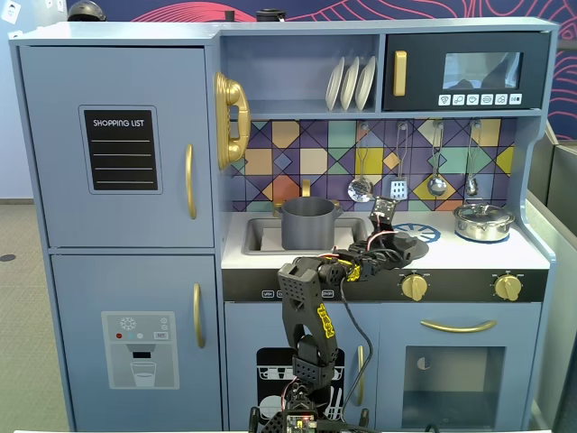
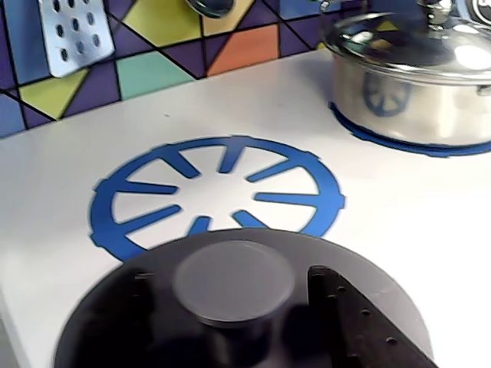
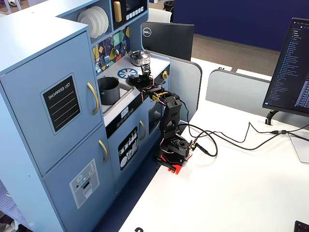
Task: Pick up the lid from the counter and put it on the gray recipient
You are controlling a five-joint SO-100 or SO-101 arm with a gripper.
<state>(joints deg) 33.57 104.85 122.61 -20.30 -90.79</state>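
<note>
Gripper (image 1: 403, 245) reached over counter (image 1: 532, 255), open around dark-gray lid's central knob (image 2: 232, 280); one black finger (image 2: 360, 322) visible just right of knob in wrist view. Lid level, near counter's front edge, overlapping near rim of blue printed burner (image 2: 219, 188). Beyond gripper, to right in wrist view: shiny silver pot (image 2: 414, 77) with own lid. Gray recipient (image 1: 307, 222) well left of gripper in fixed view, standing in sink basin (image 1: 257, 236), top open. Perforated spatula (image 2: 70, 31) hung on tiled backsplash.
</note>
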